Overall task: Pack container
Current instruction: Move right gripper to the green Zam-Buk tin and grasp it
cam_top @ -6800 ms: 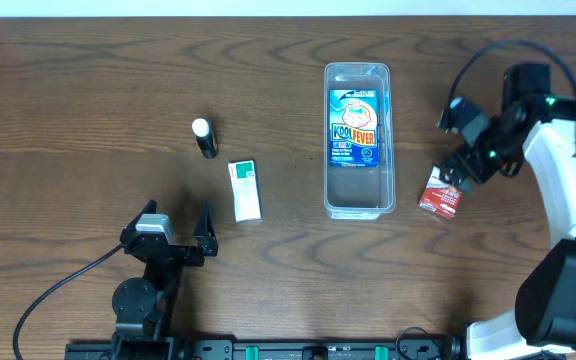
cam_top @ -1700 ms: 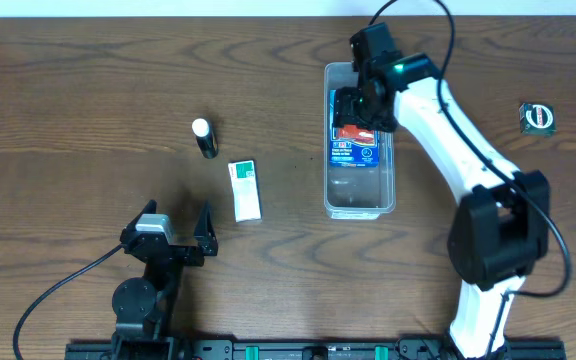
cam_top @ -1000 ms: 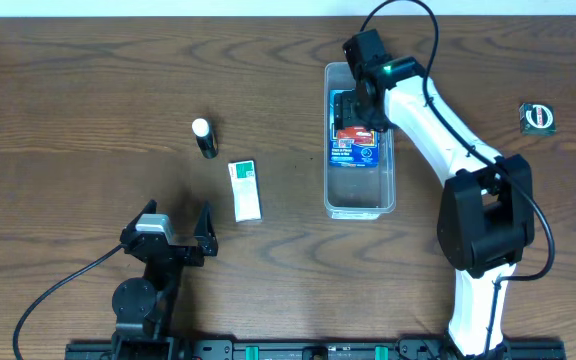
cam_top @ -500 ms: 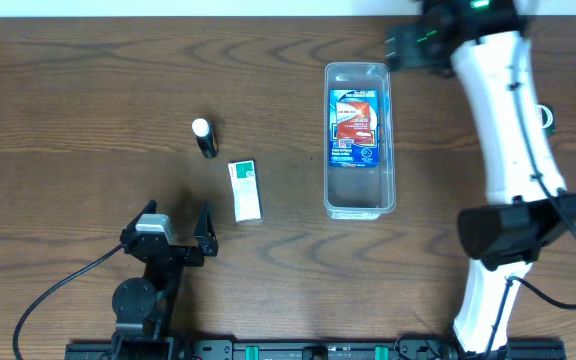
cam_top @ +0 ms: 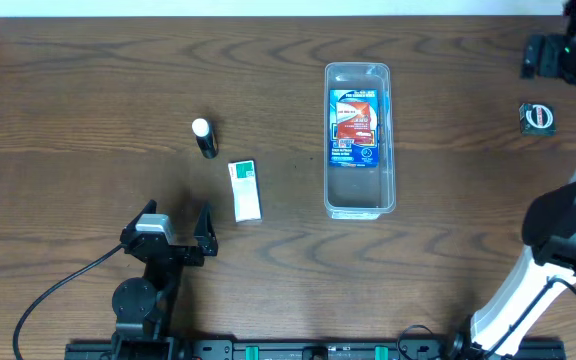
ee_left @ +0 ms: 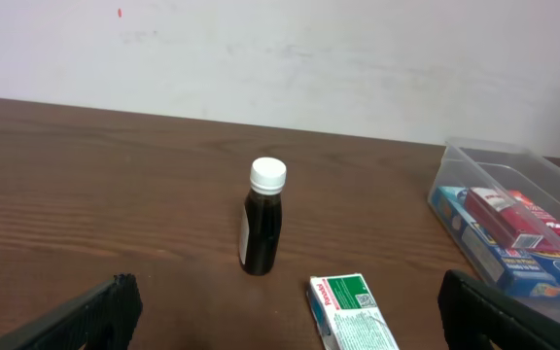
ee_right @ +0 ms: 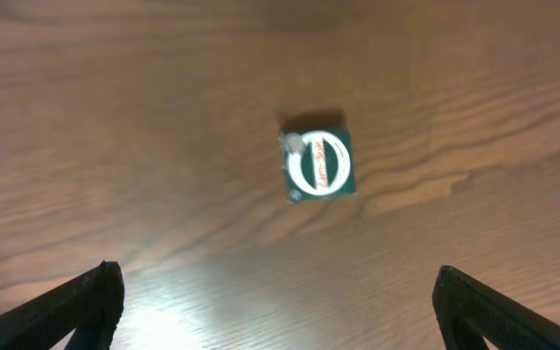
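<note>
Both spread wide and empty: right end effector (ee_right: 280, 309) above a small green square box (ee_right: 319, 165), left end effector (cam_top: 176, 218) well apart from the long clear plastic container (cam_top: 358, 195).

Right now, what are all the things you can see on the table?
clear plastic rectangular container: one, see-through, middle of the table
flat blue box: one, blue, inside the container
small red box: one, red and white, on the blue box
dark bottle with white cap: one, upright, left of the container
white and green carton: one, flat, near the bottle
small green square packet: one, white ring on it, far right
brown wooden table: one
left gripper: one, black, open, empty
right gripper: one, black, open, over the packet
</note>
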Tool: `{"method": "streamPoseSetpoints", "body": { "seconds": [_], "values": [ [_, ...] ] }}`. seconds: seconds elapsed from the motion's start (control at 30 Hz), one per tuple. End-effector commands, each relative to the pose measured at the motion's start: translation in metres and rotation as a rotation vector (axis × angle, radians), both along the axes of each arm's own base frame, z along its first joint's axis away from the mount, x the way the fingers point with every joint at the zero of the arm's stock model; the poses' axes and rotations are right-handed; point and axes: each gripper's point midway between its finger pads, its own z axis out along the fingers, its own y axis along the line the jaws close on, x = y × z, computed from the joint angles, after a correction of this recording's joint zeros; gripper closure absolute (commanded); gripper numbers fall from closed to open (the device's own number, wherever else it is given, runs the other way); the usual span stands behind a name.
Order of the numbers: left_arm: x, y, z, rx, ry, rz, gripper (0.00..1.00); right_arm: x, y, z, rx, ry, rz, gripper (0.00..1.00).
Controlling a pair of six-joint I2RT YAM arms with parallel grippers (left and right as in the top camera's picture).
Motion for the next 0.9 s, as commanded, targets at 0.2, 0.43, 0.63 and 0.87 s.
{"method": "streamPoseSetpoints", "body": {
  "seconds": [0.2, 0.43, 0.63, 0.87],
  "values": [
    [-0.001, -0.003, -0.015, 0.018, 0.044, -0.016, 0.02, -0.007, -0.050, -0.058, -0.024, 0.021, 0.074, 0.01],
    [-0.001, -0.003, -0.015, 0.018, 0.044, -0.016, 0.02, 0.003, -0.048, -0.085, 0.033, -0.044, 0.214, 0.01],
    [-0.001, -0.003, -0.015, 0.018, 0.044, -0.016, 0.02, 0.012, -0.053, -0.102, 0.015, -0.066, 0.221, 0.01],
    [-0.001, -0.003, -0.015, 0.018, 0.044, -0.016, 0.02, 0.017, -0.053, -0.135, 0.045, -0.036, 0.223, 0.01]
  ]
}}
